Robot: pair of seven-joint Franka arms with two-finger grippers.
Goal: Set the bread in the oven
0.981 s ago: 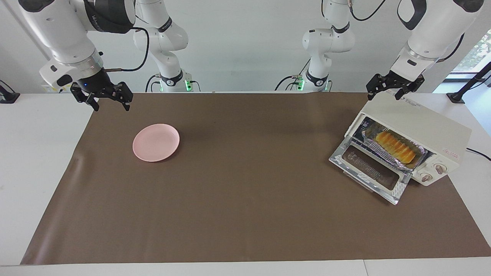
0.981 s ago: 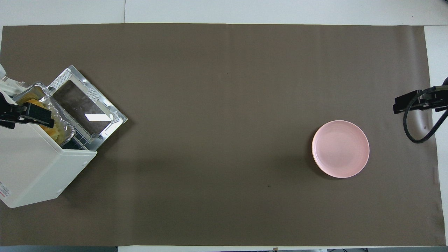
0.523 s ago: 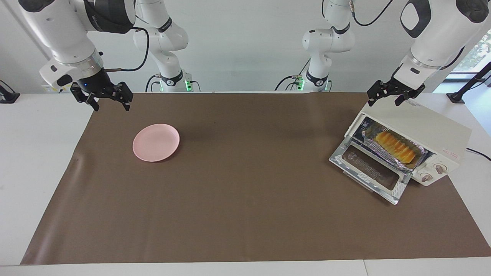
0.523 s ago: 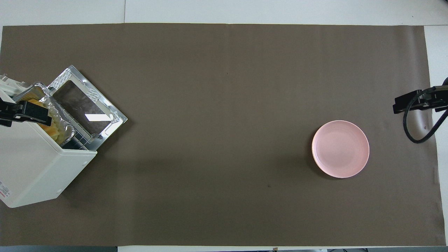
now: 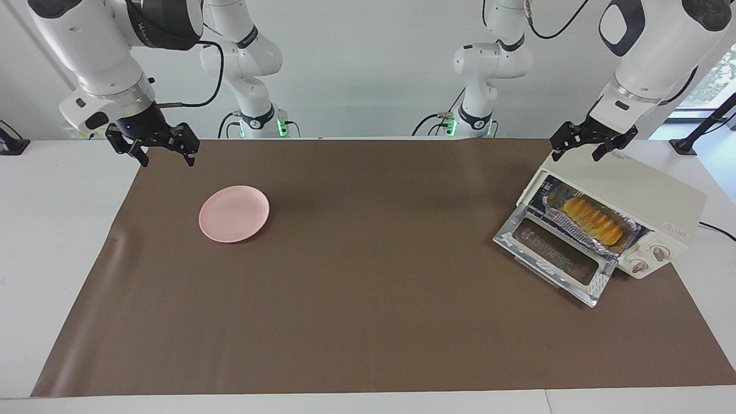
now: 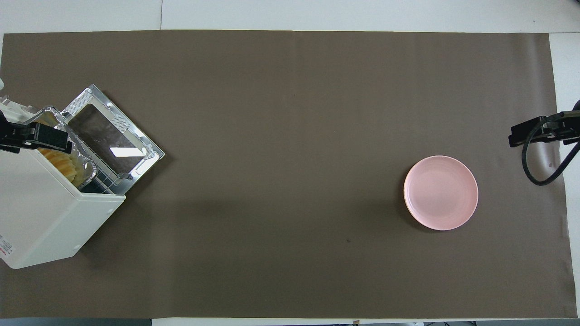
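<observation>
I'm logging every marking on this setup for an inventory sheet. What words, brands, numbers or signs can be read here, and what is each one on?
No text can be read in full.
Oven top, under the left pincer: dark print, too small.
Oven top corner by the knobs: red-lined sticker, too small.
Oven edge in the overhead view: red-printed label, cut off, unreadable.
Right arm: pale lettering, blurred.

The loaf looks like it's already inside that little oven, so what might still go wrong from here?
Two things, perhaps. The oven door lies open, and the foil tray holding the bread seems to poke slightly past the opening, so shutting the door might catch it. The left tool hangs open just above the oven's top corner; a careless move could knock the oven. The right tool waits over the table edge, near the pink plate.
</observation>
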